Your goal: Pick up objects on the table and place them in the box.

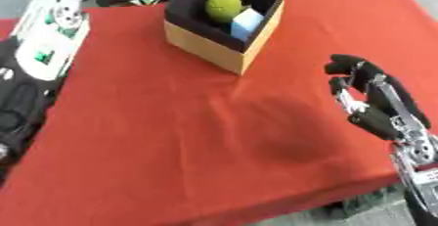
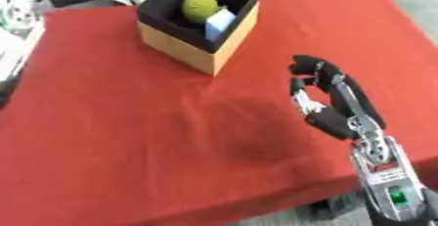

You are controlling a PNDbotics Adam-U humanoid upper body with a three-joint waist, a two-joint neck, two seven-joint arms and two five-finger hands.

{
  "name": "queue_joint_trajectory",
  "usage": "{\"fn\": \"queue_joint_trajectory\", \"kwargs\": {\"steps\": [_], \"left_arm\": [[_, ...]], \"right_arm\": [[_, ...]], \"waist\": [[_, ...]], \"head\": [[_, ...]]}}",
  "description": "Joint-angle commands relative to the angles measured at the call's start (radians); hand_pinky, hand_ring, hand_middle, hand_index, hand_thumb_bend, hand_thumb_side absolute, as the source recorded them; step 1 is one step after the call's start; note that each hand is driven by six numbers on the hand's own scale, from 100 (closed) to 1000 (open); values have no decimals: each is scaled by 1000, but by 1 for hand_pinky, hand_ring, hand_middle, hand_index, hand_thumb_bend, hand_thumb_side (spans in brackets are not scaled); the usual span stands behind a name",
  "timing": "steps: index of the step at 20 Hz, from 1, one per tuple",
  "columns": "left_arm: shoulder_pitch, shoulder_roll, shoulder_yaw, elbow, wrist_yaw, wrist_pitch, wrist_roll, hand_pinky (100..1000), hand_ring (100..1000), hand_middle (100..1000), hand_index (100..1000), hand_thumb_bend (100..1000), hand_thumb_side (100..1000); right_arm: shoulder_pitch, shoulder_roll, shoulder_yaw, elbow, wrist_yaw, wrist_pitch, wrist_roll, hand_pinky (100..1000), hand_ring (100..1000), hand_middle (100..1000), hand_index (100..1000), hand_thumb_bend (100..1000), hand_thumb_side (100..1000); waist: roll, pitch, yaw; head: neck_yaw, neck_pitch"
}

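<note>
Box point(image 1: 224, 49) well beyond seemingly curled fingers point(image 2: 310, 67)

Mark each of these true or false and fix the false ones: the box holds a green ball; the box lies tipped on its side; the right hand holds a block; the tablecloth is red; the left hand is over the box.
1. The box holds a green ball. True; a pale blue block sits beside it.
2. The box lies tipped on its side. False; it stands upright, open at the top.
3. The right hand holds a block. False; its fingers are curled but hold nothing.
4. The tablecloth is red. True.
5. The left hand is over the box. False; the left hand is at the far left, away from the box.
</note>
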Motion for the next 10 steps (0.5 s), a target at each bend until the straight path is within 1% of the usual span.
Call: {"fn": "queue_joint_trajectory", "kwargs": {"steps": [1,3,5,8,10], "left_arm": [[110,76,74,-191,173,4,33,599,613,639,731,147,434],[202,76,113,-267,233,11,63,591,605,627,721,134,448],[298,57,148,-312,258,16,101,587,601,624,716,126,462],[418,10,182,-350,250,10,154,586,603,623,713,121,483],[470,-28,191,-361,228,-5,169,589,610,629,713,123,504]], "right_arm": [[-2,-10,-14,-12,-4,0,-9,731,801,728,863,100,523],[-1,-9,-16,-13,-3,1,-13,731,800,728,863,100,523],[0,-9,-19,-14,-2,2,-16,731,800,728,863,100,523],[5,-10,-24,-14,-3,3,-23,730,799,726,863,100,525],[6,-9,-26,-14,-4,3,-28,729,798,724,863,100,526]], "waist": [[-8,-18,18],[-12,-17,36],[-18,-16,58],[-23,-17,84],[-26,-16,100]], "head": [[-5,5],[-5,5],[-3,5],[7,5],[15,5]]}}
